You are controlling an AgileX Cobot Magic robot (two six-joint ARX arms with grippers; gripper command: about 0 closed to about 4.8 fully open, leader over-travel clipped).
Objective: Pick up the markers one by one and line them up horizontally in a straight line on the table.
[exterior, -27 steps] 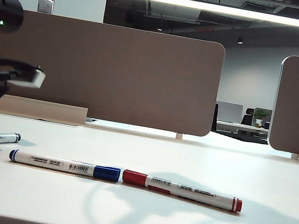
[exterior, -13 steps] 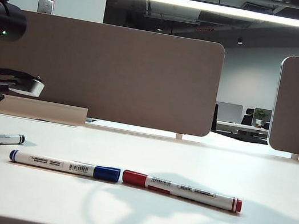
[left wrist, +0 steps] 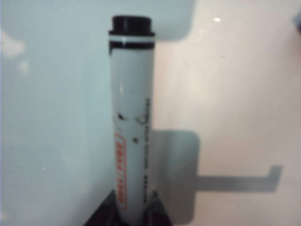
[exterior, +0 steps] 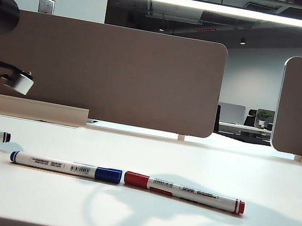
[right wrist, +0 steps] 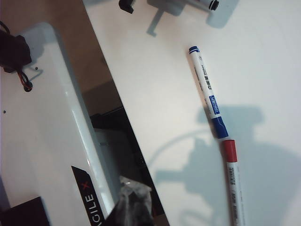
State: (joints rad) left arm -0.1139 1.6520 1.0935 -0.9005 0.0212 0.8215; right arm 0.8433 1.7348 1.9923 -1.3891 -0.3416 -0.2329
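The black-tipped marker [left wrist: 131, 117] is clamped in the left gripper [left wrist: 130, 207] at the table's [exterior: 178, 223] left edge, raised off the surface. The right gripper's jaws are pressed together. Blue marker [exterior: 65, 166] and red marker [exterior: 184, 192] lie touching, cap to cap.

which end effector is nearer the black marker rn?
Left. The left end effector is clamped on the black marker, holding it just above the table at the exterior view's left edge. The right end effector appears only in its own wrist view; its wrist camera sees that marker only far off.
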